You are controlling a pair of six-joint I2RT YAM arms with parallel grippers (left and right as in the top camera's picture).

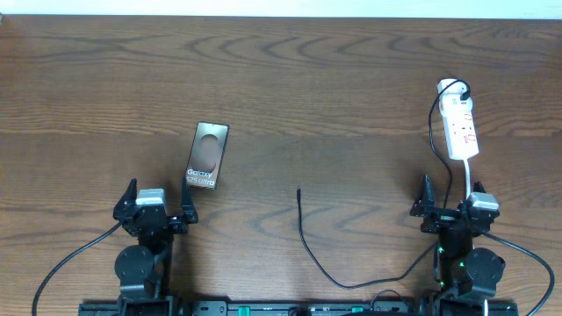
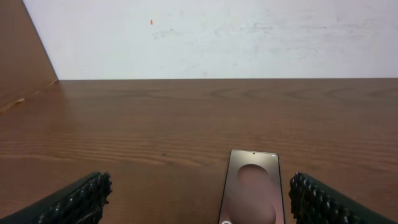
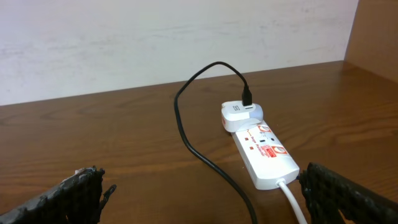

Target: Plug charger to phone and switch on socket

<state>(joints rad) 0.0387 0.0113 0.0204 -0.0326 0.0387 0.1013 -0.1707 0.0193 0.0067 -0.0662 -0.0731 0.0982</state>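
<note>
The phone [image 1: 207,155] lies face up left of centre, lettering toward me; the left wrist view shows the phone [image 2: 252,186] just inside my right finger. My left gripper [image 1: 158,207] hovers open right below it, nothing held. The charger cable [image 1: 309,246] snakes across the front, its slim plug tip [image 1: 299,190] loose at centre; the charger [image 3: 186,134] loops back into a white adapter [image 3: 241,114]. The white socket strip [image 1: 461,125] sits far right, and in the right wrist view the socket [image 3: 266,153] lies ahead. My right gripper [image 1: 450,204] stands open below it.
The white cord [image 3: 294,202] of the strip runs toward my right finger. A pale wall [image 2: 211,37] backs the wooden table [image 1: 334,88]. Both arm bases stand at the front edge.
</note>
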